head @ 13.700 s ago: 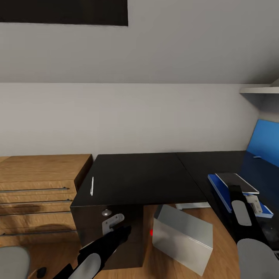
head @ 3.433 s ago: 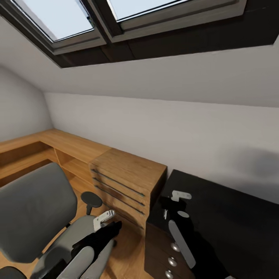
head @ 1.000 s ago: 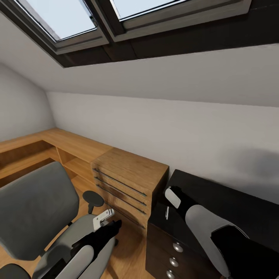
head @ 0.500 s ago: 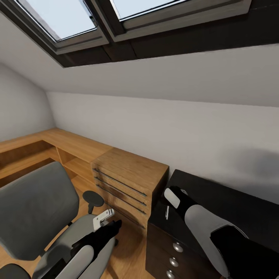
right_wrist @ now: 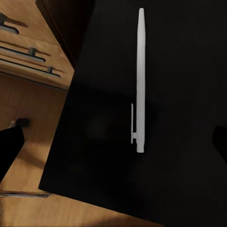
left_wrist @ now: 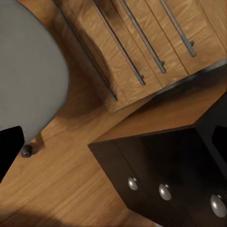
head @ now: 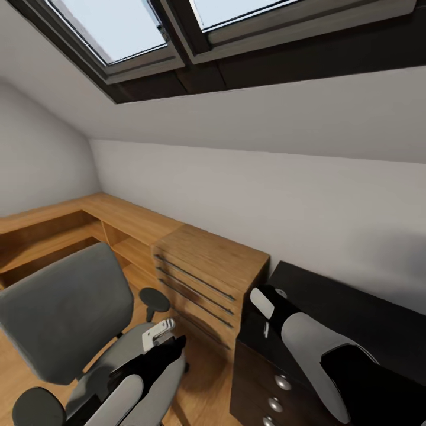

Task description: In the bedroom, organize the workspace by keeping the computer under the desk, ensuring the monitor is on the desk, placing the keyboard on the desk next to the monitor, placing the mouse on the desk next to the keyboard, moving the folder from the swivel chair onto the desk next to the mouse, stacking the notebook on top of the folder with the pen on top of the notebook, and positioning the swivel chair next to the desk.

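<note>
Head view: right arm reaches over the near corner of the desk (head: 349, 307), glossy black surface. The pen (head: 266, 329) lies flat on that surface close to the corner edge, just beside the arm's wrist; the right gripper (head: 267, 296) is largely hidden behind the wrist, so whether its fingers are apart or together cannot be told. Right wrist view: pen (right_wrist: 139, 80) lies alone on the black top, clip visible along its side, nothing touching it; dark shapes at the frame edges may be fingertips, not resolvable.

Light wooden drawer unit (head: 207, 275) stands directly against the desk's end, with a low wooden shelf run (head: 65, 228) continuing along the wall to the corner. The swivel chair (head: 71, 313) sits on the wooden floor in front of the shelves, apart from the desk; its base is cut off by the frame.

Left gripper (head: 158, 333) hangs above the chair seat, black fingers apart, holding nothing. Left wrist view: desk drawer front with round silver knobs (left_wrist: 164, 191), drawer unit handles, grey seat edge.

Skylight windows (head: 177, 29) overhead.
</note>
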You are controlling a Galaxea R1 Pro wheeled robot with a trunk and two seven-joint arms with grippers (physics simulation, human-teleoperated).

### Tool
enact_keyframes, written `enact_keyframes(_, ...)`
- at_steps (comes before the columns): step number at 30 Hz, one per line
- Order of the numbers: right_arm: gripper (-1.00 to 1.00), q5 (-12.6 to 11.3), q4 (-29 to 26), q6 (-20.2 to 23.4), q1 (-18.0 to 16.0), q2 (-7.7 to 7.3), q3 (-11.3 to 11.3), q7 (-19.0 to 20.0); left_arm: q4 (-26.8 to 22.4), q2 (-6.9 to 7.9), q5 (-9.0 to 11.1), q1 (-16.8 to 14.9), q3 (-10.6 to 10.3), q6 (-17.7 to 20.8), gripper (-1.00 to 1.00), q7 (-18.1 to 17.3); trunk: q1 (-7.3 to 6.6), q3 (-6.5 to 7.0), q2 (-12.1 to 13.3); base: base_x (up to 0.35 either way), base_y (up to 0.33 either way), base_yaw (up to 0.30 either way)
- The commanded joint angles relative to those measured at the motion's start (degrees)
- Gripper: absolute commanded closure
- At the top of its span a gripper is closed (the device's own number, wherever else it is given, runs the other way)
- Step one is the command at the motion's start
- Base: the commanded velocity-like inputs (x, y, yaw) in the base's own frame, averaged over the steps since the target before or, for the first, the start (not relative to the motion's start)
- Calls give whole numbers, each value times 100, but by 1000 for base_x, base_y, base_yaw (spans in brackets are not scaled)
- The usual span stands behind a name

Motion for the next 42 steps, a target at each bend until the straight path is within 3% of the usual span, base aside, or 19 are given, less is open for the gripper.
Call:
enact_keyframes(1,-100,-42,-11,32,-4,-6,47,-36,-7,3,16,-8,-8,20,-100,34,1,-9,-6,0,0,107)
enact_keyframes(7,-100,-33,2,-237,3,-36,36,-36,-6,3,16,-9,-8,26,-100,34,1,-10,-6,0,0,28)
enact_keyframes(27,-100,-23,8,-265,5,-38,51,-45,-7,3,16,-8,-14,35,-100,25,1,-10,-6,0,0,1)
enact_keyframes(35,-100,307,118,-255,5,-31,250,-45,-7,3,16,-8,-16,38,-100,43,1,-10,-6,48,-114,0)
enact_keyframes(42,-100,373,143,-249,5,-37,277,-43,-7,3,16,-8,-12,33,-100,36,1,-10,-6,85,-144,0)
